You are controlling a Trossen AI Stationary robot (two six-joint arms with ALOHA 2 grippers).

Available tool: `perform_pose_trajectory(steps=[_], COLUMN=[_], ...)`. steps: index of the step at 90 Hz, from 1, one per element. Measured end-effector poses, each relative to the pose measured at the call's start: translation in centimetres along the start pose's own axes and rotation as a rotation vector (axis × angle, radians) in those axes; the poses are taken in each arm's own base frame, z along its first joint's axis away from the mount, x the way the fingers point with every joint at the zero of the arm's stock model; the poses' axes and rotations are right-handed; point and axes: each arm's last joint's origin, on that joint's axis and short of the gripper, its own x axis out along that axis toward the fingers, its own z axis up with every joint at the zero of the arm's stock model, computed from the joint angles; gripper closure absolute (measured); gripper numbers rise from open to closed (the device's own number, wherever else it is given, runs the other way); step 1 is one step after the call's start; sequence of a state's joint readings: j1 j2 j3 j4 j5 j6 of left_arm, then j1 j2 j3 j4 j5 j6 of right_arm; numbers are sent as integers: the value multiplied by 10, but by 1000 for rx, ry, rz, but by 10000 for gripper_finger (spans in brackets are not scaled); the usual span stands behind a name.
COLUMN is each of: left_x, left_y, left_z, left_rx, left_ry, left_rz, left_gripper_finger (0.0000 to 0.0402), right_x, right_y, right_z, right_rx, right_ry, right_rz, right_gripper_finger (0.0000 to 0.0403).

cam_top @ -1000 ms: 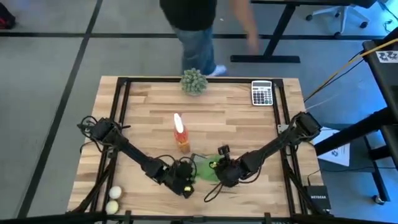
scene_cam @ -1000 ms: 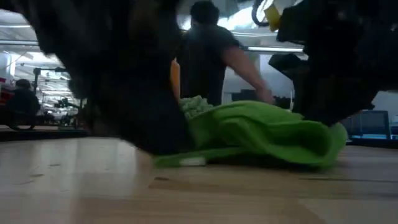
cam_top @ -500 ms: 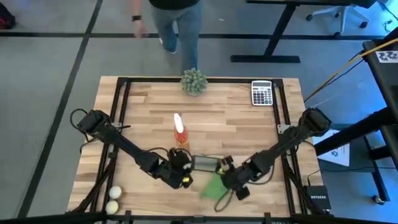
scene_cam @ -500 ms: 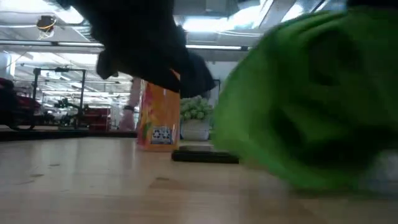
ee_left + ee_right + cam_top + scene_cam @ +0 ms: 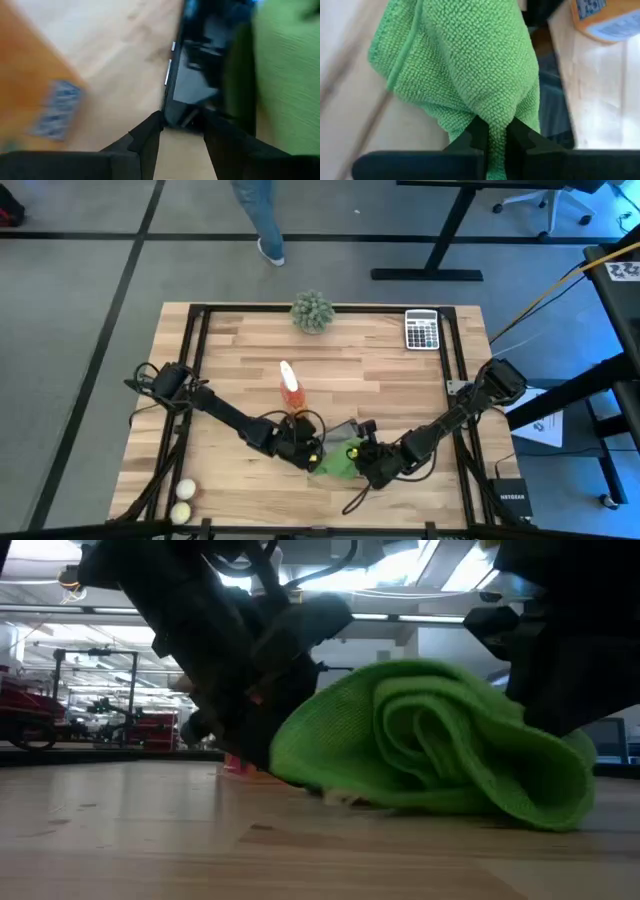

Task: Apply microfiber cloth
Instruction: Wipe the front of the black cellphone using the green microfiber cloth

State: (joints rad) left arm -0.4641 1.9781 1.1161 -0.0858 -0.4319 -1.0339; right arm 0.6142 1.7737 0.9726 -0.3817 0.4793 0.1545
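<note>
Right tool (image 5: 492, 136) pinched on a fold of the green cloth (image 5: 465, 65), fabric bunched between its fingers. Cloth (image 5: 340, 458) lay crumpled on the worktop (image 5: 400, 380) near the front edge, between the two tools, just beside a dark flat device (image 5: 192, 85). Seen low across the worktop as a loose rolled heap (image 5: 440, 745), one end resting on the wood. Left tool (image 5: 182, 132) spread a little, fingers either side of the near end of the dark device, gripping it; in the overhead view close beside the cloth (image 5: 300, 452). Orange spray bottle (image 5: 290, 392) stood just beyond, upright.

Risks, as judgement: both tools crowded together, so a sideways sweep could knock one against the other. Bunched cloth could wipe with an edge only instead of lying flat. Small pinch of fabric could slip free under drag. Device, if not steadied, could slide toward the bottle and tip it.
</note>
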Motion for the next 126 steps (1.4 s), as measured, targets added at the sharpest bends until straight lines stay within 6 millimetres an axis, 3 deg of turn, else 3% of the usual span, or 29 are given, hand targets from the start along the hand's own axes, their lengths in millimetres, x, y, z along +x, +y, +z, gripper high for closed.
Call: perform_pose_trajectory(steps=[18, 38, 47, 61, 76, 92, 111, 126], left_x=[-8, -27, -30, -17, 12, 32, 36, 36], left_y=[-15, -37, -45, -42, -31, -24, -23, -23], left_z=[-14, -7, 1, 10, 6, -4, -7, -9], left_rx=[-18, 17, 86, 138, 175, 132, 142, 145], left_ry=[7, -52, -125, -179, -172, -160, -146, -139], left_rz=[-97, -162, -153, -144, -90, -58, -59, -64], left_gripper_finger=[270, 270, 270, 270, 270, 270, 270, 270], right_x=[-5, -58, -67, -44, -17, -4, 25, 47], right_y=[-11, -36, -49, -67, -79, -75, -64, -69], right_z=[-2, 10, 10, 2, -1, -4, -12, -17], right_rx=[-15, 160, 291, 470, 604, 643, 635, 650], right_ry=[62, 6, -67, -108, -241, -270, -176, -129], right_rz=[-43, -20, -45, -49, 63, 153, 147, 132], right_gripper_finger=[393, 393, 393, 393, 393, 393, 393, 393])
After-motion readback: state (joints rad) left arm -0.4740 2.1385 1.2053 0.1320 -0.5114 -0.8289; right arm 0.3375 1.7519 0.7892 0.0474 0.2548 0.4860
